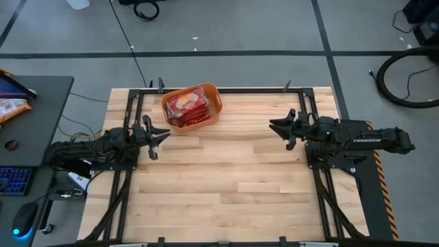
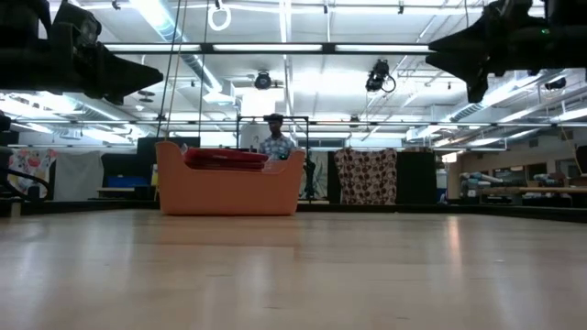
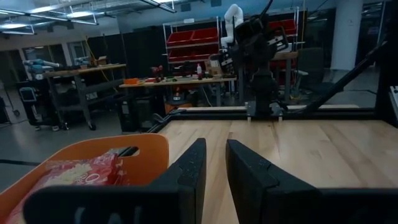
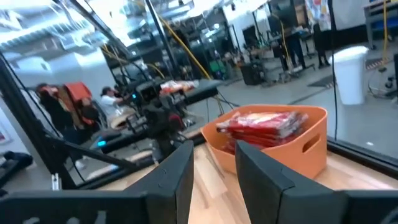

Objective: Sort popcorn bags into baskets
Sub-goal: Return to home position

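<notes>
My left fingers [image 3: 189, 171] stand slightly apart, with a narrow gap between them, and grip nothing. My left gripper [image 1: 159, 136] hangs above the left side of the wooden table [image 1: 233, 178], pointing toward its centre. My right fingers [image 4: 176, 174] are likewise parted by a narrow gap and hold nothing. My right gripper [image 1: 278, 127] hangs above the table's right side, facing the left one and well apart from it. The orange basket [image 1: 217, 104] sits on the table at the edge farthest from the low camera, nearer my left arm. The red popcorn bags [image 1: 186, 107] lie stacked inside it.
</notes>
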Controlling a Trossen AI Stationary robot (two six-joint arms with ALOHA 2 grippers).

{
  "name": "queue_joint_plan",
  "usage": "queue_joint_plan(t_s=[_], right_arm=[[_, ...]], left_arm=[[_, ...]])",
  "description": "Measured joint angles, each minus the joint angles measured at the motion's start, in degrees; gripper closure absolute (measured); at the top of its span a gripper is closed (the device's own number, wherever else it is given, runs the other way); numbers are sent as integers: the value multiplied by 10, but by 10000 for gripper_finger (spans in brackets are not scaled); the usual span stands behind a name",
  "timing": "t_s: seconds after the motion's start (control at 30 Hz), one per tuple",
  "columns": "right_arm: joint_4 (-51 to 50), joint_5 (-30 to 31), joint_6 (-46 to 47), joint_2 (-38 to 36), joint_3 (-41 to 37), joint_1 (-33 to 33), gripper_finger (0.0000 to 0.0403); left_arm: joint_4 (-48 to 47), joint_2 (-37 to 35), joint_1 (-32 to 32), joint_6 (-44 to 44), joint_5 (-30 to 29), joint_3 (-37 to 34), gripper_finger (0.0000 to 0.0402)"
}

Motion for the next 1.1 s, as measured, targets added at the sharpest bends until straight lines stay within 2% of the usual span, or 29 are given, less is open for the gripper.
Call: queue_joint_plan(t_s=[0.5, 0.87, 1.1], right_arm=[[31, -5, -16, -117, -76, 0, 279], [31, -26, -33, -143, -100, 0, 279], [30, -6, -36, -144, -100, 0, 279]], left_arm=[[0, 0, 0, 0, 0, 0, 335], [0, 0, 0, 0, 0, 0, 335], [0, 0, 0, 0, 0, 0, 335]])
